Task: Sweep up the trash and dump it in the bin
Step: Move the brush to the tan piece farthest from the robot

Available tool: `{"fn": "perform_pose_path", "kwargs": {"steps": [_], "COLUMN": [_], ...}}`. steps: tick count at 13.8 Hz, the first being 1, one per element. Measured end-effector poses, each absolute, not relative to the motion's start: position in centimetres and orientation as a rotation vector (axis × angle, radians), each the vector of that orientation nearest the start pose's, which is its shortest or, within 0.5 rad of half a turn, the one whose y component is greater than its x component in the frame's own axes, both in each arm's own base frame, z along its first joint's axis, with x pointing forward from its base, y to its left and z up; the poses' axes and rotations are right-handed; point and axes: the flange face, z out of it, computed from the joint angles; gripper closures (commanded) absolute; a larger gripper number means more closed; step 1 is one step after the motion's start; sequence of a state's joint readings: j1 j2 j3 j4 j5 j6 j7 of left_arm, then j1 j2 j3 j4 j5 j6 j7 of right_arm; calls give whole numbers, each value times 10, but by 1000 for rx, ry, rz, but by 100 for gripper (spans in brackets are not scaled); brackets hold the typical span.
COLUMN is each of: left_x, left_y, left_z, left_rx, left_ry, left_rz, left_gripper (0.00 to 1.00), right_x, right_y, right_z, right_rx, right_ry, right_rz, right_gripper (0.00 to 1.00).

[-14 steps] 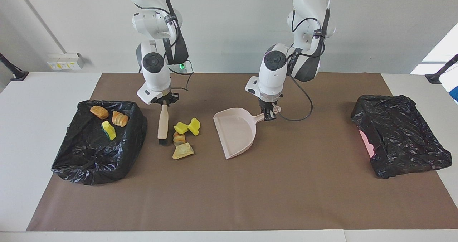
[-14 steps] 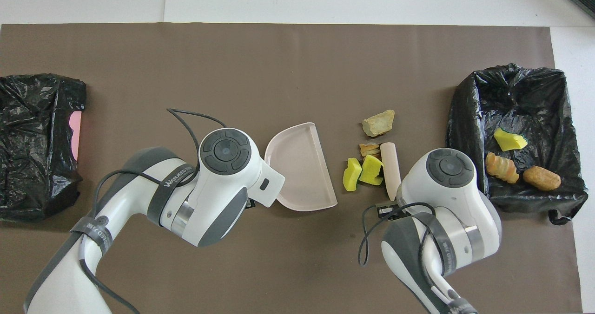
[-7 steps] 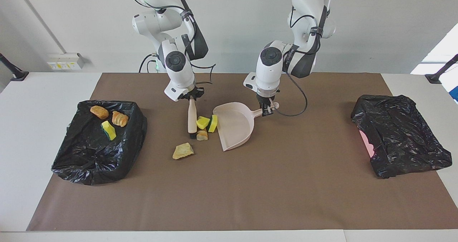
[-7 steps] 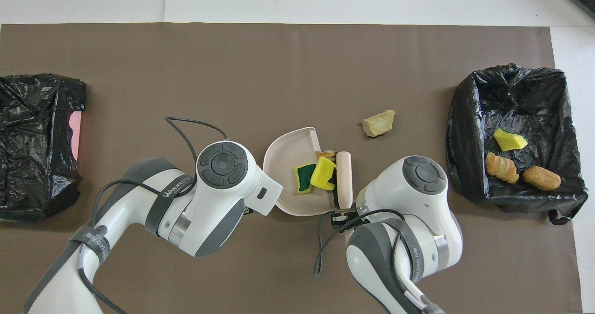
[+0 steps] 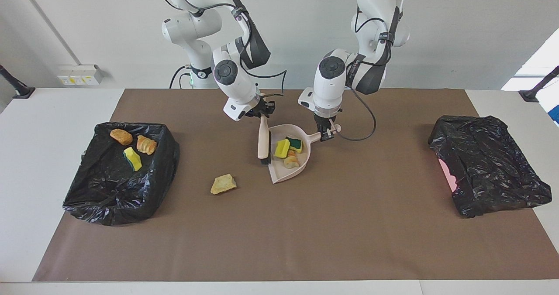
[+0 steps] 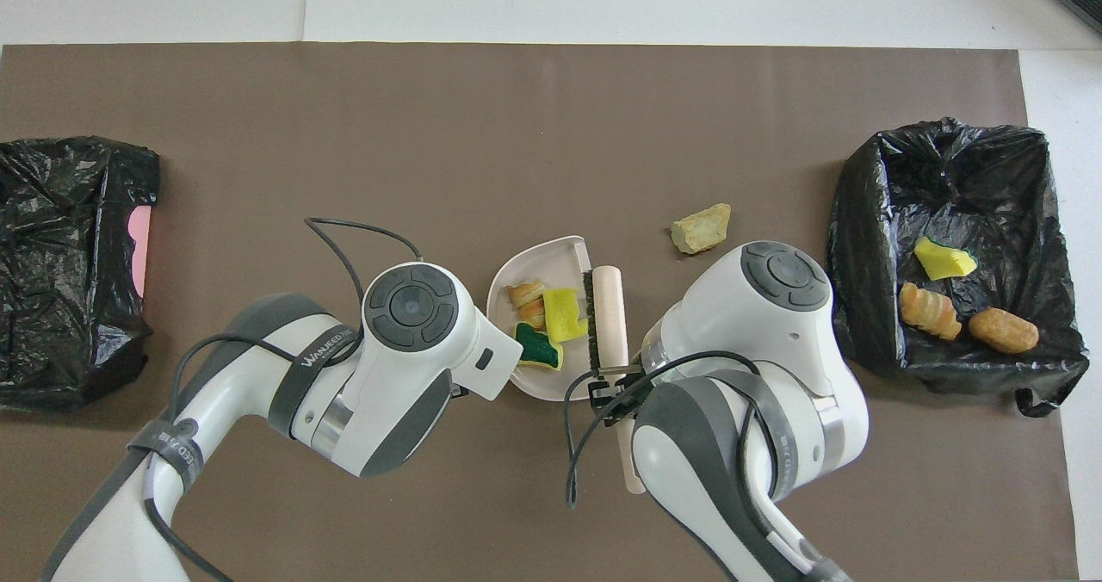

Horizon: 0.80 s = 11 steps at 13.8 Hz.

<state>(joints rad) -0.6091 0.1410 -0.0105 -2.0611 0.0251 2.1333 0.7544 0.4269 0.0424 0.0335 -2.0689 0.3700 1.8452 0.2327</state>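
Dustpan [image 5: 291,160], smooth pale-pink plastic, holds two spongy yellow chunks and a flaky tan lump; we see the left claw [image 5: 325,135] clamped on its handle at 1 o'clock. Right claw [image 5: 261,112] grips the wooden brush [image 5: 263,143]. One crusty trash chunk [image 5: 223,184] lies on the table at 8 o'clock; three sit in the crinkled black bin [image 5: 114,199].

Three trash pieces [image 5: 288,149] lie in the dustpan [image 5: 281,175] mid-bench, brush [image 5: 263,142] at its mouth; one lump [image 5: 223,184] lies between dustpan and the bin [image 5: 87,199] holding three more.

Pale pink dustpan [image 5: 301,162] carries yellow sponge pieces [image 5: 282,148], one green-backed, and an orange-tan lump [image 5: 290,159]. Beige brush [image 5: 263,140], dark bristles. Black bags [image 5: 118,186] on brown mat [image 5: 305,234]; tan chunk [image 5: 223,184].
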Motion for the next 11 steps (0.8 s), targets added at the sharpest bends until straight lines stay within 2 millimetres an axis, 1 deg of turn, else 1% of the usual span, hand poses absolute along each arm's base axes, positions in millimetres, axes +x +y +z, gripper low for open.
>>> {"fn": "perform_pose_path", "kwargs": {"steps": [2, 3, 4, 5, 7, 8, 9, 10, 11], "left_x": [461, 461, 461, 460, 460, 460, 460, 461, 461], "left_y": [-327, -327, -327, -327, -326, -326, -326, -326, -326], "left_z": [361, 361, 360, 360, 360, 360, 360, 360, 360], "left_rx": [-2428, -2450, -2467, -2477, -2489, -2500, -2512, -2520, -2524], "left_ry": [1966, 1938, 1914, 1901, 1884, 1869, 1852, 1841, 1834], "left_rz": [110, 111, 112, 112, 113, 113, 113, 112, 112], "left_gripper": [100, 100, 100, 100, 100, 100, 100, 100, 100], "right_x": [468, 476, 487, 501, 536, 553, 567, 580, 591], "right_y": [244, 234, 216, 192, 134, 108, 90, 80, 78], "right_z": [412, 415, 417, 418, 419, 416, 411, 402, 388], "right_rx": [-2987, -3042, -3095, -3143, -3217, -3253, -3286, -3312, -3327], "right_ry": [-197, -216, -216, -223, -275, -312, -348, -379, -404], "right_rz": [481, 442, 405, 376, 340, 335, 333, 322, 296], "right_gripper": [100, 100, 100, 100, 100, 100, 100, 100, 100]}}
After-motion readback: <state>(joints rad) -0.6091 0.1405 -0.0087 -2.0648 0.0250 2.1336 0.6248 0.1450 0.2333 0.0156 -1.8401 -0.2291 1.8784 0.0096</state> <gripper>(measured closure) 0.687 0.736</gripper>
